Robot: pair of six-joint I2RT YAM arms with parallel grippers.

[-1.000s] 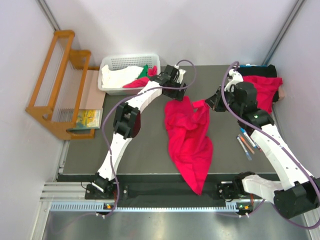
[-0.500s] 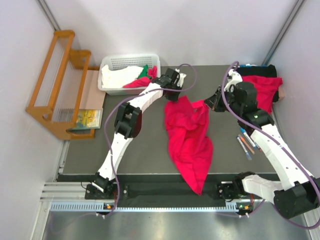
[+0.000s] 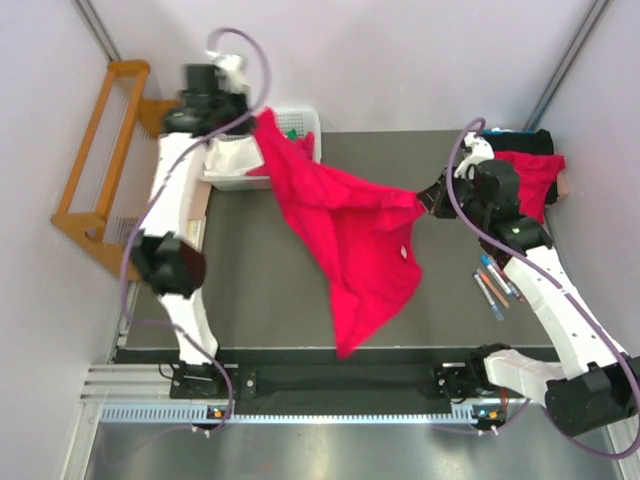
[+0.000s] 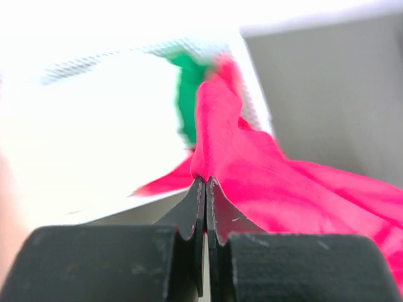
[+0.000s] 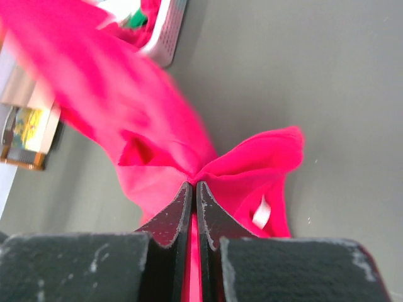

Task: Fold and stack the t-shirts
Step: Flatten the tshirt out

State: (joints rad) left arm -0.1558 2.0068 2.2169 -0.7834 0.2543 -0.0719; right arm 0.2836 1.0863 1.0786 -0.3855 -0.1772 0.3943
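Top external: dark grey table (image 3: pixel 250 290), white walls, wooden rack (image 3: pixel 100 160) at left | 1 white basket (image 3: pixel 305 122), 2 red shirts | t-shirt (image 3: pixel 350 230) stretched between left gripper (image 3: pixel 256 112) and right gripper (image 3: pixel 428 200), both pinching its cloth | other t-shirt (image 3: pixel 530 180) heaped at far right corner

We see: crimson t-shirt (image 3: pixel 350 235) mid-frame, second crimson t-shirt (image 3: pixel 530 175) upper right, white mesh basket (image 3: pixel 308 120), green cloth (image 4: pixel 186 94), dark grey table (image 3: pixel 250 290), orange-brown wooden rack (image 3: pixel 95 170).
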